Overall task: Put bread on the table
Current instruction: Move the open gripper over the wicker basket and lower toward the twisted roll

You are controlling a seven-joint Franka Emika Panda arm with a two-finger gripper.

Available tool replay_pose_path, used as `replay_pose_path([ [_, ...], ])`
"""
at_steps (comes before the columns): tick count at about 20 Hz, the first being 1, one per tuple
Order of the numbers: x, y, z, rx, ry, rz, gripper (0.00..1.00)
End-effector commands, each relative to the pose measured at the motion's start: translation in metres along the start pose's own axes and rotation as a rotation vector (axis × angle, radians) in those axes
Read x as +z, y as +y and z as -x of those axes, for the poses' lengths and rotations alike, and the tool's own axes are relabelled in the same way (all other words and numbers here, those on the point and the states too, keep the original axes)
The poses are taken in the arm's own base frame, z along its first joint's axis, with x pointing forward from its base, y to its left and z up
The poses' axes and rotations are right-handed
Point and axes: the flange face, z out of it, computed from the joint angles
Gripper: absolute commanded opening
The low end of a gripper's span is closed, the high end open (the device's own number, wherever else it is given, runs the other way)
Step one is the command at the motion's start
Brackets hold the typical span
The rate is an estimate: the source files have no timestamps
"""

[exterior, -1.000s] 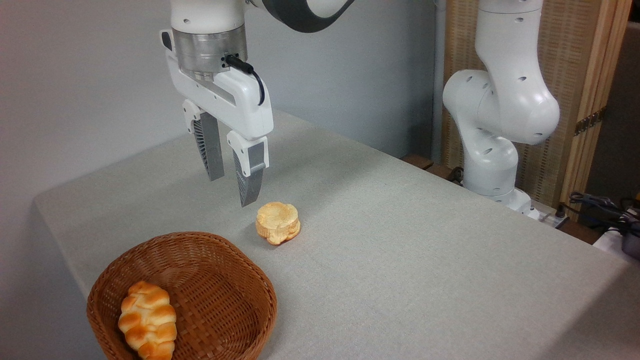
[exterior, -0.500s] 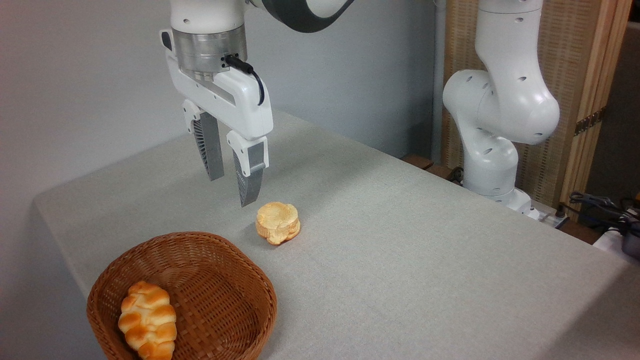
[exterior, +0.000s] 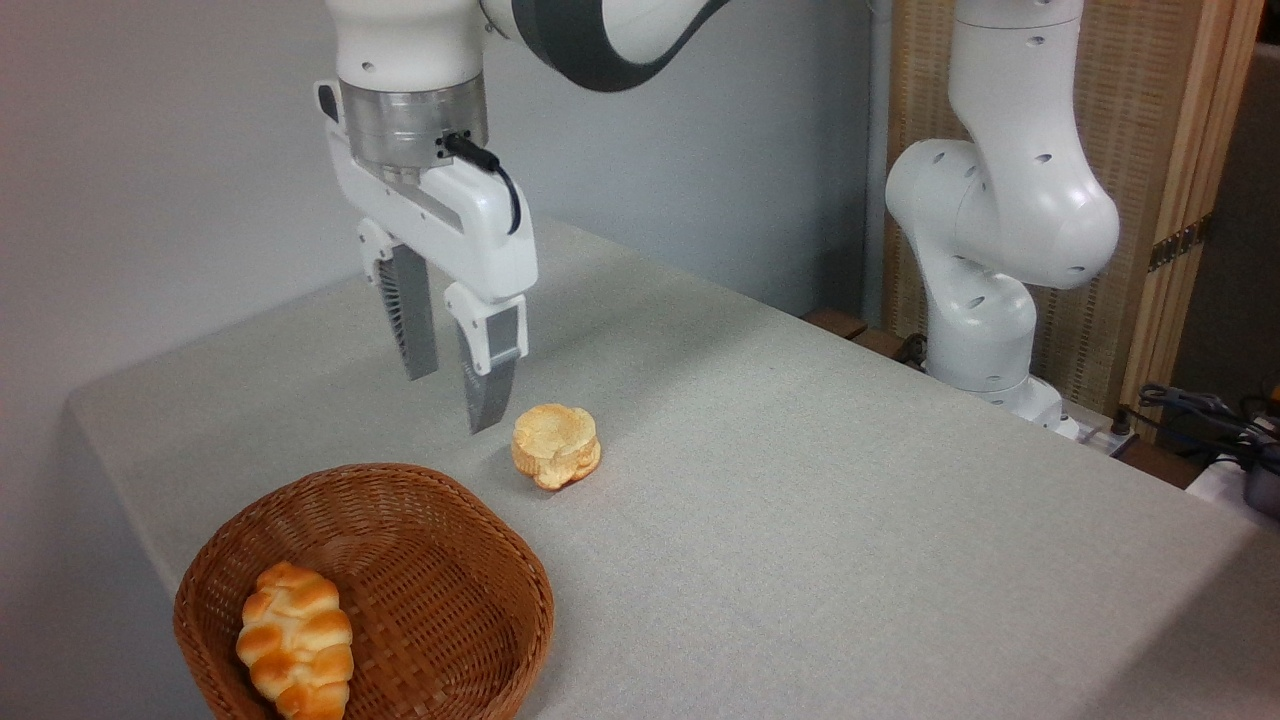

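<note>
The bread (exterior: 294,641), a golden-brown braided roll, lies at the left side of a brown wicker basket (exterior: 450,560) near the table's front left corner. My gripper (exterior: 452,400) hangs open and empty above the table (exterior: 800,480), beyond the basket's far rim and well above the bread. Its two grey fingers point down with a wide gap between them.
A small round flat-topped bun (exterior: 556,445) rests on the cloth just right of my fingertips. The arm's white base (exterior: 990,250) stands at the table's back right, with cables (exterior: 1200,410) beside it. A grey wall runs behind the table.
My gripper has shifted slightly left and down, toward the basket. The bread, bun and basket have not moved.
</note>
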Motion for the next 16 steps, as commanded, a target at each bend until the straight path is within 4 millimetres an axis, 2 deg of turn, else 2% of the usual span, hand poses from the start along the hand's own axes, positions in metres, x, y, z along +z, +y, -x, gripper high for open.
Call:
replay_pose_path([
  [1,0.022,-0.01,-0.014,-0.022,0.069,-0.042,1.0],
  [4,0.035,-0.019,-0.022,-0.113,0.107,-0.065,1.0],
  [9,0.061,-0.038,-0.035,-0.528,0.204,-0.072,1.0],
  [14,0.107,-0.054,-0.054,-0.814,0.295,-0.078,1.0],
  [16,0.119,-0.058,-0.058,-0.856,0.318,-0.081,1.0],
])
